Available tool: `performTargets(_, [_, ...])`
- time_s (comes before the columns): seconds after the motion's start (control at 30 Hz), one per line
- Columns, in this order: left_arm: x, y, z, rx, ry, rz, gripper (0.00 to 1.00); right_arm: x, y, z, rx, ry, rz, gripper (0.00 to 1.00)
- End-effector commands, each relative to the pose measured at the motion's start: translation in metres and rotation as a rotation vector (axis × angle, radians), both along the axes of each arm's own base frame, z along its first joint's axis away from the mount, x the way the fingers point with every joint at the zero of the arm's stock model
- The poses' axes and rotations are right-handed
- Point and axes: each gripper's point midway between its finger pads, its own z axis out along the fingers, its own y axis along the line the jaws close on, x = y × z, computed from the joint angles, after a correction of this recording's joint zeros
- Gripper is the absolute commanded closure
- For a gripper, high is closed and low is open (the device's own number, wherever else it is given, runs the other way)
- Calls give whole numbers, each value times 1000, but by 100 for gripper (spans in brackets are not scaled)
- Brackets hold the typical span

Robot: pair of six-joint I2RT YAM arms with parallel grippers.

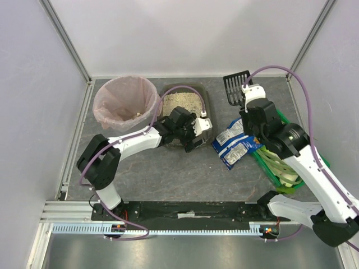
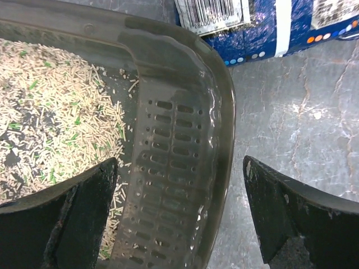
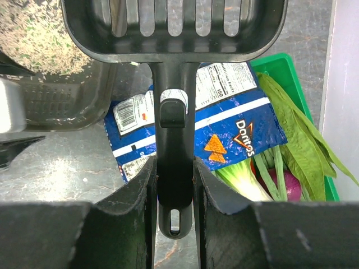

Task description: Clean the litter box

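Grey table holds dark litter box of pale pellets.

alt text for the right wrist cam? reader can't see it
The right gripper is shut on the handle of a black slotted scoop, whose head fills the top of the frame. Beneath it lies a blue Doritos bag, with a green crate of vegetables at right and the litter box at upper left.

Landmark is the green crate, which I log as holding leafy greens. Blue Doritos bag lies flat just left of crate. Pink-lined round bin stands well left of crate, on grey table
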Motion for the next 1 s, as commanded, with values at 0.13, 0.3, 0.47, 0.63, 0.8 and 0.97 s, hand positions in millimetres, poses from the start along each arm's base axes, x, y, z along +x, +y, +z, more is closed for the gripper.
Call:
performTargets(0.13, [20, -11, -15, 75, -14, -45, 2, -11, -4, 37, 83, -123, 25, 100])
performTargets(0.3, [26, -3, -29, 122, -10, -26, 2, -14, -2, 38, 101, -125, 38, 100])
performTargets(0.47, [20, 3, -47, 144, 62, -23, 14, -14, 1, 40, 121, -138, 51, 100])
performTargets(0.63, [7, 2, -50, 141, 154, -27, 39, -13, 1, 37, 120, -136, 53, 100])
performTargets(0.8, [-7, 1, -44, 147, 258, -22, 56, -14, 1, 36, 123, -145, 57, 100])
performTargets(0.97, [-23, 0, -38, 152, 378, -23, 70, -14, 3, 32, 128, -146, 67, 100])
